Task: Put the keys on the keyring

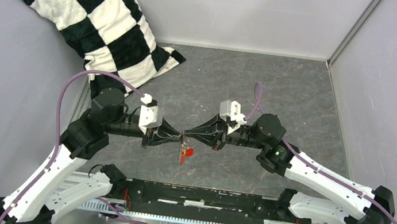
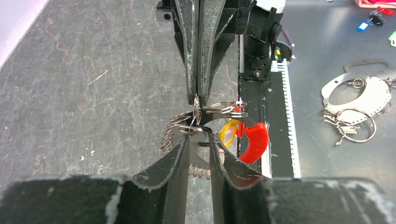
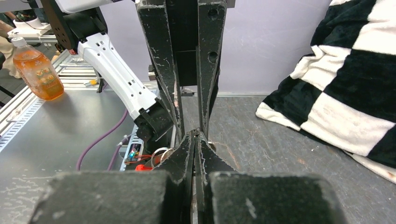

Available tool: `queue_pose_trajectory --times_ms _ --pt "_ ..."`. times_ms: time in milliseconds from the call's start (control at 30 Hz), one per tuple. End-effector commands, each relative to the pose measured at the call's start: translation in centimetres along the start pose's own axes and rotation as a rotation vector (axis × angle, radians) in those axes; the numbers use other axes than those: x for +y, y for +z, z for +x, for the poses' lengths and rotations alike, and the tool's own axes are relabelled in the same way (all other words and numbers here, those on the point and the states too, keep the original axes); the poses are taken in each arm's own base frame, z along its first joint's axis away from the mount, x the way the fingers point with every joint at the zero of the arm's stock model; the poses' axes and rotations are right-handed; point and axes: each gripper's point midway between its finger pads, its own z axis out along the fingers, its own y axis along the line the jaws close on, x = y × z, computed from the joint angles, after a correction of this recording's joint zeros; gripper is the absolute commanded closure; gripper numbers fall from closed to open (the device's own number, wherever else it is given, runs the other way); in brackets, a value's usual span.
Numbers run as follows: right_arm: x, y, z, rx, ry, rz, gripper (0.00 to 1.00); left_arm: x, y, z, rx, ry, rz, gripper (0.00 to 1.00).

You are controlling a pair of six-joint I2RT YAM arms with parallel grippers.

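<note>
My two grippers meet tip to tip above the grey table. My left gripper (image 1: 180, 135) (image 2: 200, 136) is part open at a flat silvery key blade (image 2: 200, 148) with a slot in it. My right gripper (image 1: 188, 134) (image 3: 195, 136) comes from the far side in the left wrist view (image 2: 196, 99). It is shut on the thin wire of the keyring (image 2: 225, 107). The keyring's red sleeve (image 2: 255, 142) curves down to the right, and shows as a red thing hanging under the tips (image 1: 186, 154). A yellow-headed key (image 2: 228, 133) and toothed silvery blades (image 2: 168, 135) hang in the bunch. A black-headed key shows on the metal bench.
A black-and-white checkered pillow (image 1: 99, 12) (image 3: 345, 93) lies at the back left. The black base rail (image 1: 196, 196) runs along the near edge. Spare rings and keys (image 2: 350, 116) lie on the metal bench beyond it. An orange bottle (image 3: 37, 70) stands there too.
</note>
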Motion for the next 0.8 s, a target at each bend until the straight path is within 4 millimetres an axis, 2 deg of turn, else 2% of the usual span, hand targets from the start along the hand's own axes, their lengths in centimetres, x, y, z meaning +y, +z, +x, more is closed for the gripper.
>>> queue_pose_trajectory --times_ms 0,267,567,767 --pt "0.36 -0.08 -2.55 -0.090 -0.036 -0.016 1.00 0.09 -0.26 -1.84 -0.035 0.043 0.001 0.71" --pt "0.45 -0.07 -2.12 -0.081 -0.032 -0.023 1.00 -0.04 -0.18 -2.32 -0.042 0.031 0.015 0.75" --pt "0.66 -0.03 -1.88 -0.079 -0.032 -0.036 1.00 -0.03 -0.15 -2.42 -0.046 0.021 0.015 0.90" --pt "0.84 -0.11 -2.73 -0.131 -0.025 -0.038 1.00 -0.19 0.15 -1.77 -0.037 0.014 0.035 0.98"
